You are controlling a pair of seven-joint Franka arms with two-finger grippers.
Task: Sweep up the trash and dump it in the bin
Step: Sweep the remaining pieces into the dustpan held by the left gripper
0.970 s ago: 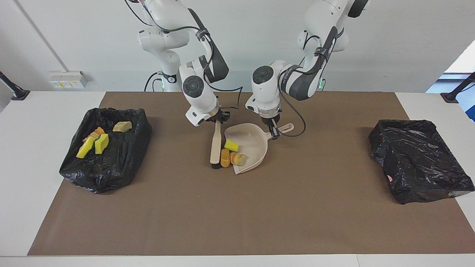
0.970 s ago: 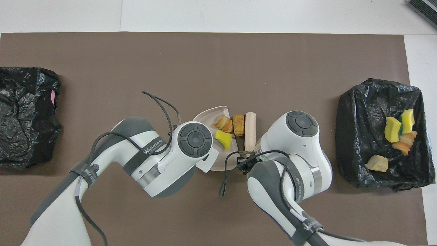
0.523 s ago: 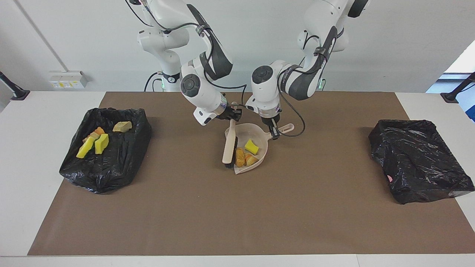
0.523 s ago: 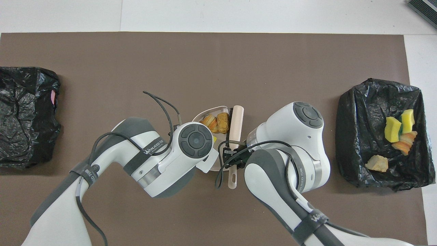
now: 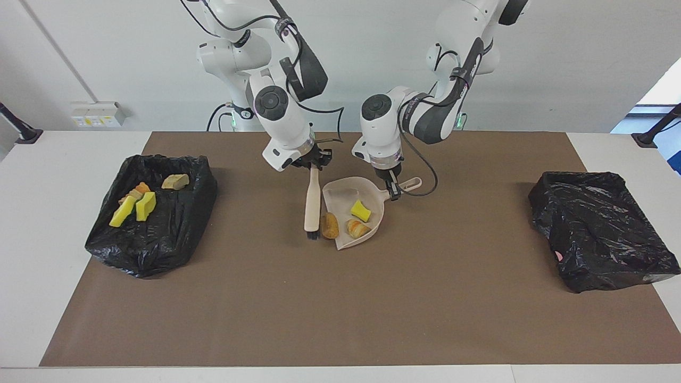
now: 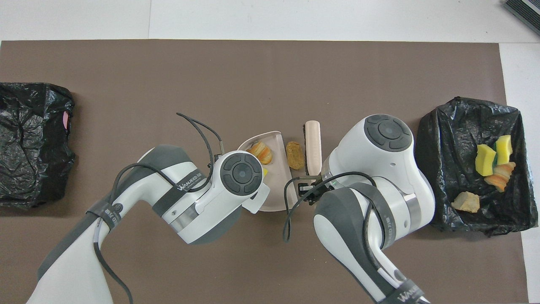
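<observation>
My right gripper (image 5: 315, 164) is shut on the handle of the beige brush (image 5: 312, 205), which points away from the robots with its black bristles lifted above the mat. My left gripper (image 5: 393, 190) is shut on the handle of the beige dustpan (image 5: 340, 194), whose mouth faces the brush. A yellow foam chunk (image 5: 360, 210) and a striped pastry (image 5: 356, 229) lie in the pan. A golden-brown bread roll (image 5: 329, 225) sits on the mat at the pan's lip, between pan and brush (image 6: 313, 145). In the overhead view the left wrist hides that gripper.
A black-bagged bin (image 5: 175, 239) at the right arm's end of the table holds several trash pieces (image 6: 491, 166). A second black-bagged bin (image 5: 601, 229) sits at the left arm's end. A brown mat (image 5: 340, 308) covers the table.
The brush, which had pushed the pieces into the pan, has swung back out toward the right arm's end. The bread roll now lies just outside the pan's lip. The dustpan stayed put.
</observation>
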